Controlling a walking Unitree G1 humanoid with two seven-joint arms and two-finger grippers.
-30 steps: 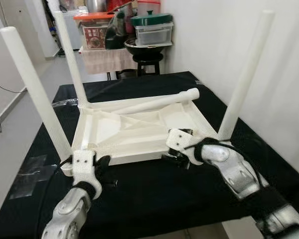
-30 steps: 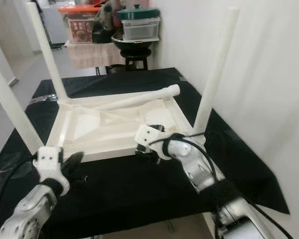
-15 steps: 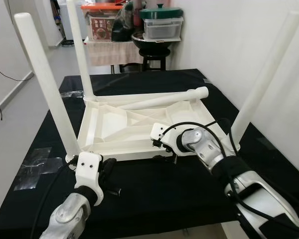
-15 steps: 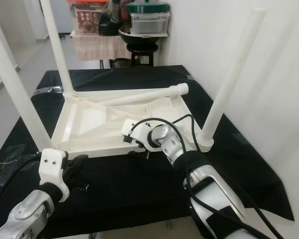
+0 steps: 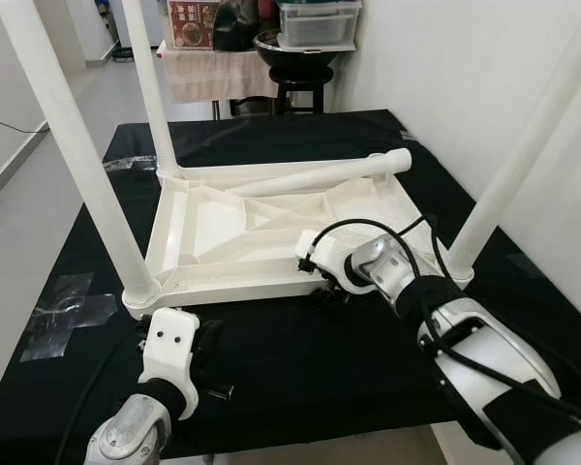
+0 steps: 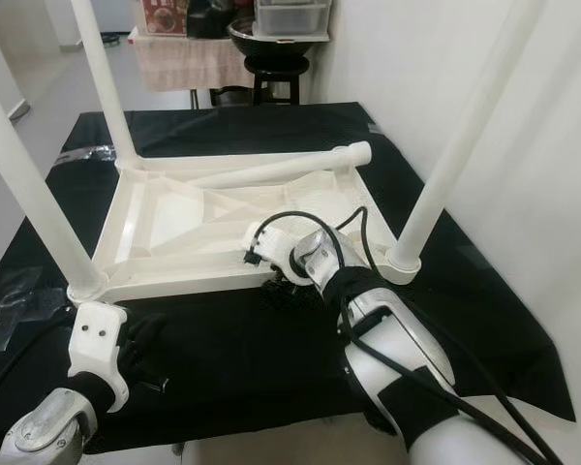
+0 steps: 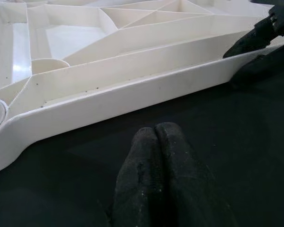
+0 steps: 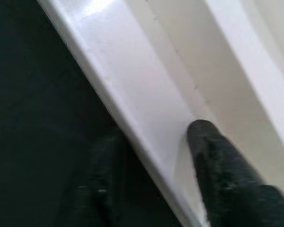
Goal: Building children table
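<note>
So the white plastic kids' table (image 5: 271, 228) is lying upside down on a bench draped in black cloth (image 5: 300, 358), ribbed underside facing up. Three legs are standing up out of its corners: the near-left leg (image 5: 73, 145), the far-left leg (image 5: 150, 87) and the near-right leg (image 5: 523, 160). The fourth leg (image 5: 320, 174) is just lying loose across the far edge of the tabletop, its knobby end poking toward the far-right corner.

The right gripper (image 5: 321, 289) is down at the near rim of the table, about midway along it. In the right wrist view its fingers (image 8: 222, 170) sit either side of that rim, one on the inside face and one on the cloth side, open around the edge but not yet closed on it.

The left gripper (image 7: 156, 142) is parked over the cloth just in front of the near-left corner, fingers pressed together, not touching the table.

Back behind the bench there's a black stool (image 5: 295, 92) with a dark bowl (image 5: 290, 44) on it, and a plastic container (image 5: 315, 19) stacked above.
</note>
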